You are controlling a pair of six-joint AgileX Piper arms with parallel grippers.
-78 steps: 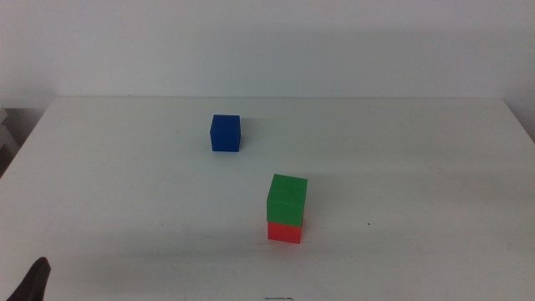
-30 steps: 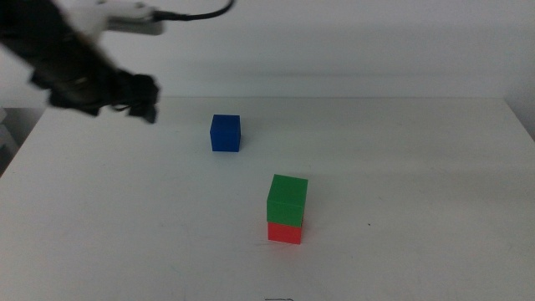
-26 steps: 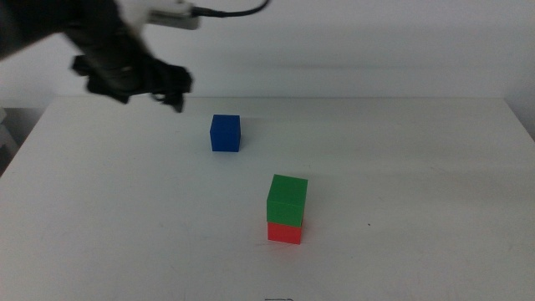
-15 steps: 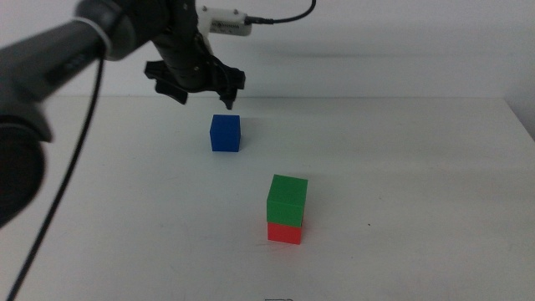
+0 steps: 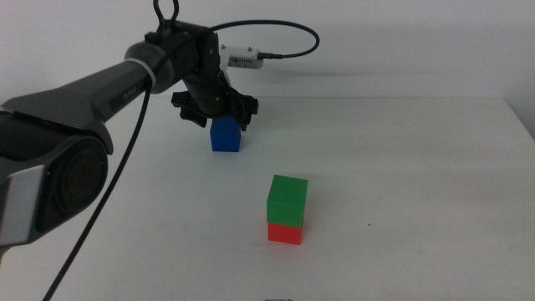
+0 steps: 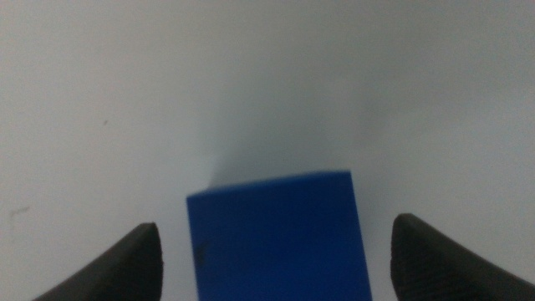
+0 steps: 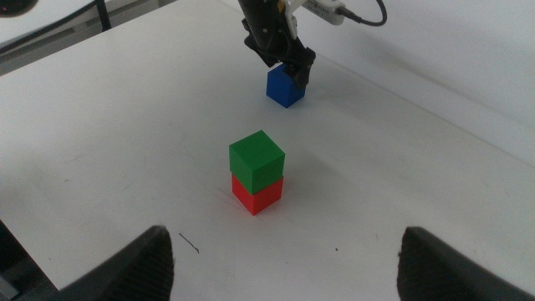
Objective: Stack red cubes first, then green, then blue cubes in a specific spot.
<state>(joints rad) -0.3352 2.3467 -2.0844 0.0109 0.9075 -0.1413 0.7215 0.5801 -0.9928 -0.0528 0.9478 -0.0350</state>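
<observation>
- The blue cube [image 5: 226, 135] sits flat on the white table [image 5: 401, 167], toward the far side and left of centre in the middle view, well apart from the other two cubes.
- In the left wrist view the blue cube [image 6: 280, 236] lies between the two dark jaws, with clear table visible on each side of it; neither jaw touches it.
- The green cube [image 5: 287, 199] rests squarely on top of the red cube [image 5: 284, 232], forming a two-high stack on bare tabletop nearer the camera and right of the blue cube.
- The right wrist view shows the same stack, green cube [image 7: 257, 158] over red cube [image 7: 257, 195], with the blue cube [image 7: 284, 86] beyond it.
- The left gripper [image 5: 219, 112] hangs directly over the blue cube, jaws spread wide to straddle it and holding nothing; its arm reaches in from the left, and a black cable [image 5: 276, 33] loops above the wrist.
- The left gripper [image 7: 280, 58] is also seen in the right wrist view, poised at the blue cube's top.
- The right gripper [image 7: 284, 259] is out of the middle view; its own camera shows the jaws set wide apart, empty, held high above the near edge of the table and well back from the stack.
</observation>
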